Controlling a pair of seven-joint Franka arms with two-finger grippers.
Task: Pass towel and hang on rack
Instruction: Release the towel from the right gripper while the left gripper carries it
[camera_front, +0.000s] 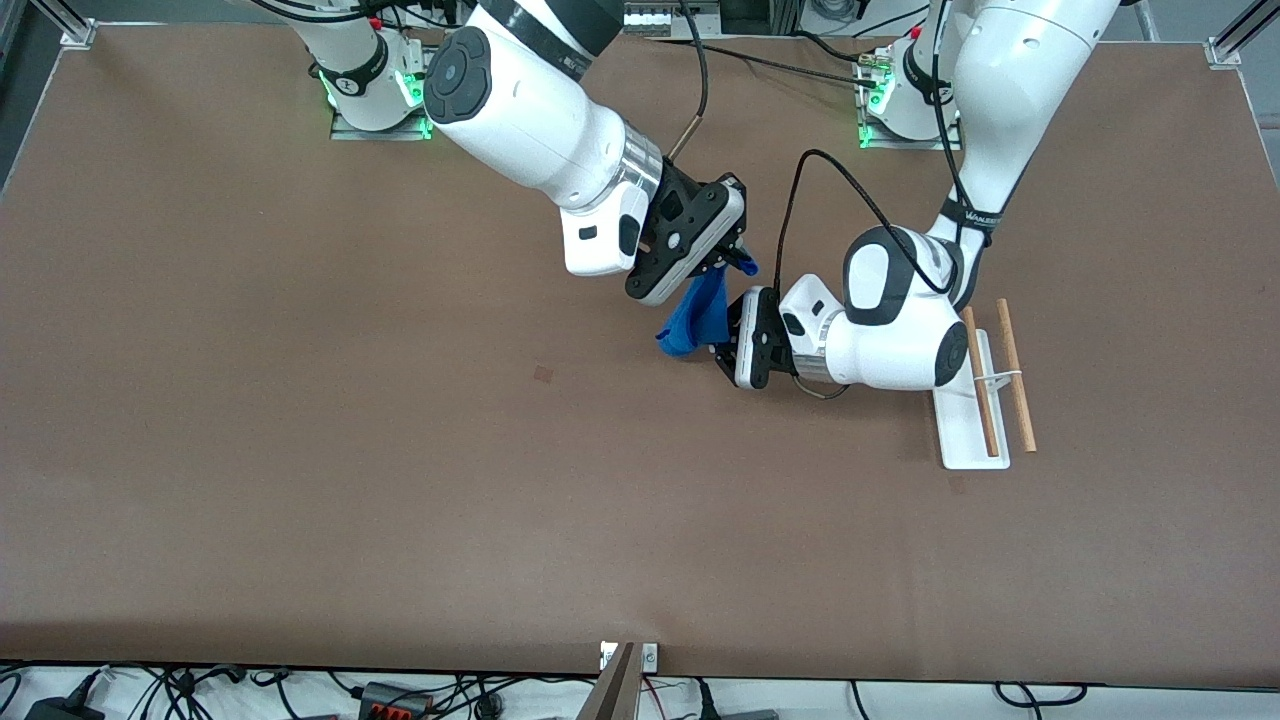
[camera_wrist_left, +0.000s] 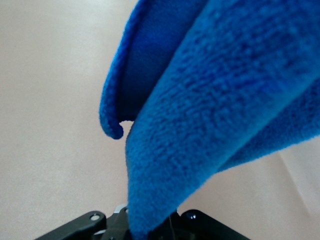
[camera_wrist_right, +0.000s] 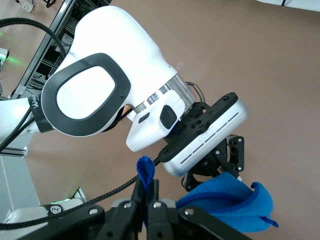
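If the right gripper lets go before the left gripper has a firm hold, the towel can slip down onto the counter, well apart from the rack. The towel hangs in the air between the two grippers. The right jaws are closed on its upper corner and the left jaws are closed on a lower fold.
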